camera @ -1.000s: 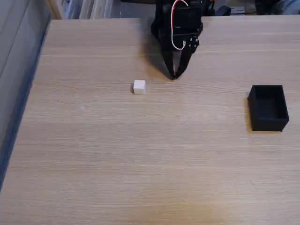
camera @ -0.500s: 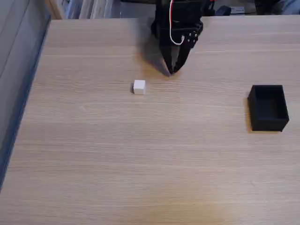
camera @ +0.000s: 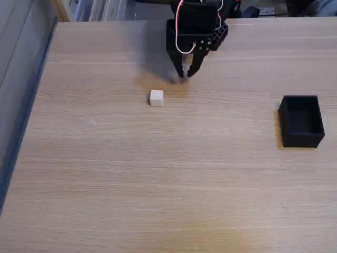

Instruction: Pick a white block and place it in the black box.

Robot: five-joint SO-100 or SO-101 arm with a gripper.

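- While the arm hangs over the far edge of the desk (camera: 158,174), its jaws point down with only a narrow gap between the tips, holding nothing; the gripper (camera: 185,74) is just above the wood.
- White block (camera: 156,98) sits on the desk, near the jaws, nearer the camera and to their left, not touching.
- Black box (camera: 301,120) stands well apart at the right edge, open top up.

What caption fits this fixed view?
Pincer hovers near white block; black box sits empty.
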